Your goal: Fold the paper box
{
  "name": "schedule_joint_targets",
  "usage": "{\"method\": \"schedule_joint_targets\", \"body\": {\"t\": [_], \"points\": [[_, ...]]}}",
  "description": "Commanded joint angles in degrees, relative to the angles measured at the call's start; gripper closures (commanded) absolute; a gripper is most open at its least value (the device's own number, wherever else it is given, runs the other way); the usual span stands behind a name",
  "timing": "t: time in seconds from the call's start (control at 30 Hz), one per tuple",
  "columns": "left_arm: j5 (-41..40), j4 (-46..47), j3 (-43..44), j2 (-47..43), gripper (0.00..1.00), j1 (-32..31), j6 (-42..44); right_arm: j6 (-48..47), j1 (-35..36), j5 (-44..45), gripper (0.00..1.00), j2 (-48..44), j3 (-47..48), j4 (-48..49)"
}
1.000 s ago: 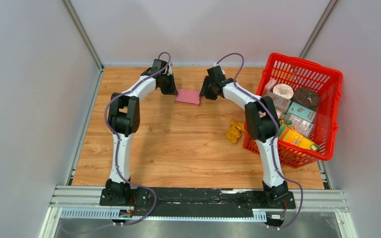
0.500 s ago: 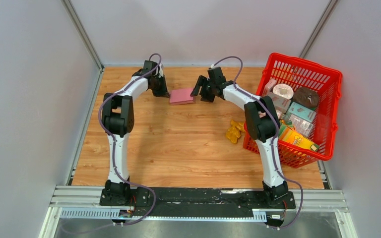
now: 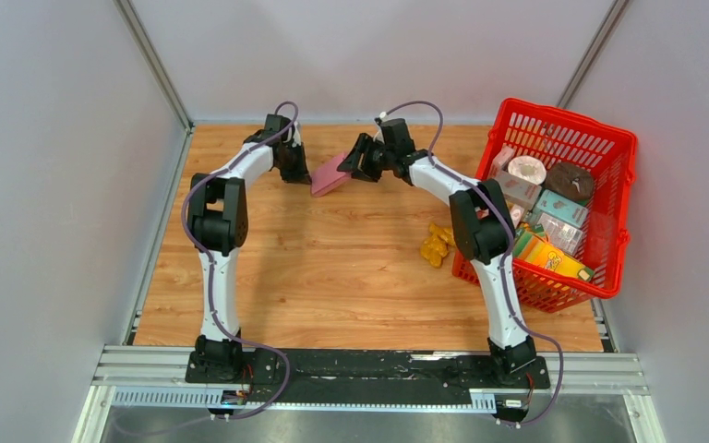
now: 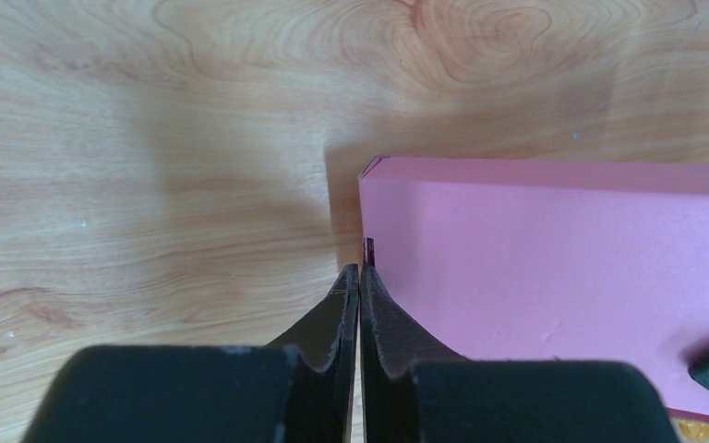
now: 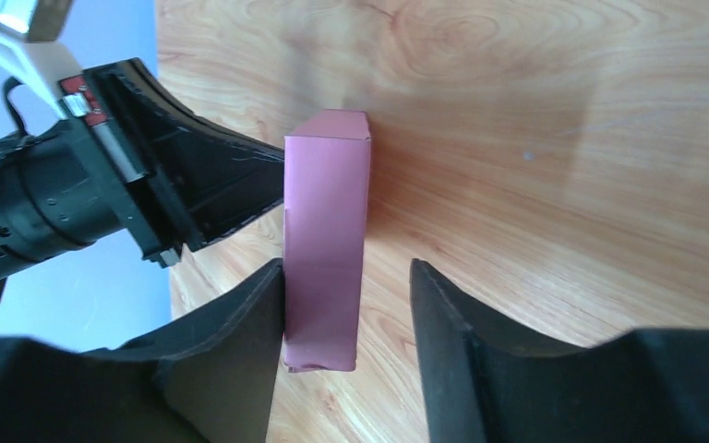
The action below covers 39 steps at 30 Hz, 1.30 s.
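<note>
The pink paper box (image 3: 330, 174) is a closed flat block, tilted with its right end raised at the far middle of the table. My left gripper (image 3: 303, 173) is shut at its left end. In the left wrist view the tips (image 4: 361, 269) pinch a thin edge of the box (image 4: 554, 258). My right gripper (image 3: 354, 165) is open at the box's right end. In the right wrist view (image 5: 346, 266) the box (image 5: 326, 240) stands between the fingers, against the left finger and clear of the right one. The left gripper (image 5: 240, 185) shows there too.
A red mesh basket (image 3: 554, 120) full of product cartons stands at the right edge. A small yellow object (image 3: 438, 244) lies on the wood beside the basket. Grey walls close in the table on the left, back and right.
The box has slid left and tipped from lying flat, its right end now raised. Both grippers have moved left with it.
</note>
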Motion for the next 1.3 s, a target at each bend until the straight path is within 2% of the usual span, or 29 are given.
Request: {"method": "schedule_joint_targets", "body": {"t": [0.0, 0.13, 0.2, 0.3, 0.37, 0.43, 0.57, 0.6, 0.7, 0.77, 0.83, 0.87, 0.93, 1.07, 1.1, 1.2, 1.27], "points": [[-1.38, -5.21, -1.73, -0.01, 0.92, 0.20, 1.92, 1.12, 0.03, -1.91, 0.51, 1.91, 2.55, 5.43], [-1.11, -4.95, -1.46, -0.88, 0.92, 0.20, 1.74, -1.60, 1.53, 1.95, 0.69, 1.12, 5.17, 2.46], [-1.81, -4.60, -2.16, -3.41, 0.90, 0.29, 1.48, -4.93, 2.31, 6.85, 0.76, 0.59, 6.93, -3.51], [-2.08, -2.49, -5.32, -9.20, 0.74, 0.46, 0.87, -9.32, 2.76, 12.92, 0.84, -1.59, 7.83, -8.36], [-1.12, -1.70, -7.87, -12.99, 0.65, 0.47, 0.60, -11.96, 2.93, 16.71, 0.86, -3.62, 6.87, -11.16], [-1.29, -0.21, -12.15, -19.84, 0.59, 0.47, 0.07, -16.79, 3.02, 23.56, 0.86, -6.96, 6.07, -12.58], [-1.20, 2.87, -19.56, -32.92, 0.57, 0.47, -1.42, -27.94, 3.55, 34.72, 0.85, -10.83, 6.24, -14.33], [-0.51, 4.62, -21.05, -34.79, 0.57, 0.47, -2.81, -30.32, 3.90, 40.40, 0.85, -10.66, 7.81, -15.04], [3.18, 8.31, -26.68, -40.95, 0.57, 0.29, -5.98, -37.54, 4.25, 49.65, 0.83, -7.60, 12.11, -18.99], [4.07, 9.12, -29.58, -44.46, 0.57, -0.06, -6.69, -41.92, 4.43, 54.15, 0.83, -1.56, 21.59, -25.28], [4.07, 8.77, -31.16, -46.32, 0.57, -0.67, -6.69, -45.44, 4.78, 61.18, 0.82, 2.33, 29.31, -27.69], [3.99, 8.51, -31.52, -47.63, 0.57, -1.03, -6.17, -48.25, 4.95, 66.60, 0.80, 5.39, 30.75, -27.61], [3.46, 6.75, -32.05, -48.43, 0.57, -1.90, -5.38, -50.46, 5.04, 71.47, 0.80, 7.96, 34.61, -27.18], [3.72, 6.48, -33.80, -50.27, 0.57, -3.22, -4.85, -61.08, 5.92, 82.17, 0.75, 11.12, 32.88, -17.10], [3.72, 6.48, -33.98, -50.63, 0.57, -3.49, -4.76, -66.33, 6.27, 83.77, 0.75, 11.74, 32.79, -14.98], [3.89, 6.66, -34.60, -50.98, 0.57, -4.46, -4.76, -72.77, 6.45, 85.98, 0.77, 15.26, 34.53, -11.97], [4.25, 6.66, -34.51, -51.24, 0.57, -4.81, -4.76, -73.50, 6.62, 86.08, 0.78, 18.41, 36.38, -13.80]]}}
